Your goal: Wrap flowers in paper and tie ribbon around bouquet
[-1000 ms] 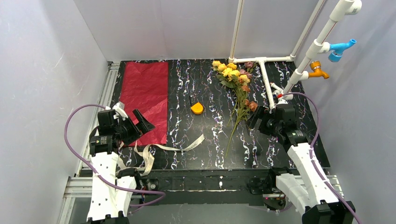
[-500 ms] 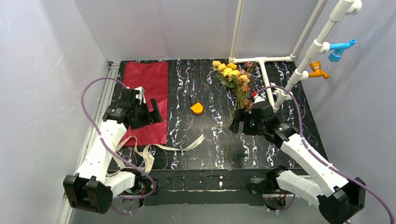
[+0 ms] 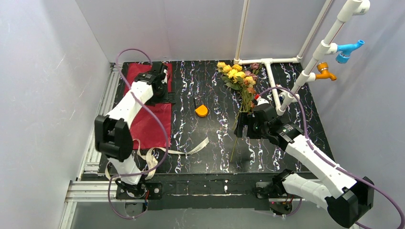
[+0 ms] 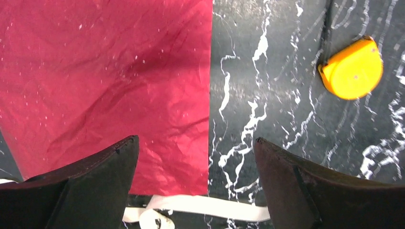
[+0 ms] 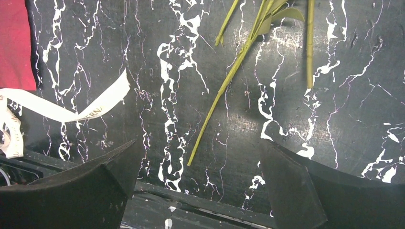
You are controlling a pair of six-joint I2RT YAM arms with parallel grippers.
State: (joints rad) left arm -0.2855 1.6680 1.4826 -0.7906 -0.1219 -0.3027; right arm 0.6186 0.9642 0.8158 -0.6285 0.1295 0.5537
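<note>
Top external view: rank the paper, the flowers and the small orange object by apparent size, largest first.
1. the paper
2. the flowers
3. the small orange object

The left arm [image 3: 128, 104], frame left, and right arm [image 3: 315, 160], lower right, have white shells, black joints and 1 looping purple cable [image 3: 130, 49] each. Left gripper [image 4: 196, 143] and right gripper [image 5: 198, 143] carry black wedge fingers [image 4: 90, 186].

Bare table [image 4: 248, 47] right of my left gripper [image 4: 196, 143] except the orange wedge [image 4: 352, 69]; flower stems [image 5: 225, 90] lie ahead of my right gripper [image 5: 198, 143].
</note>
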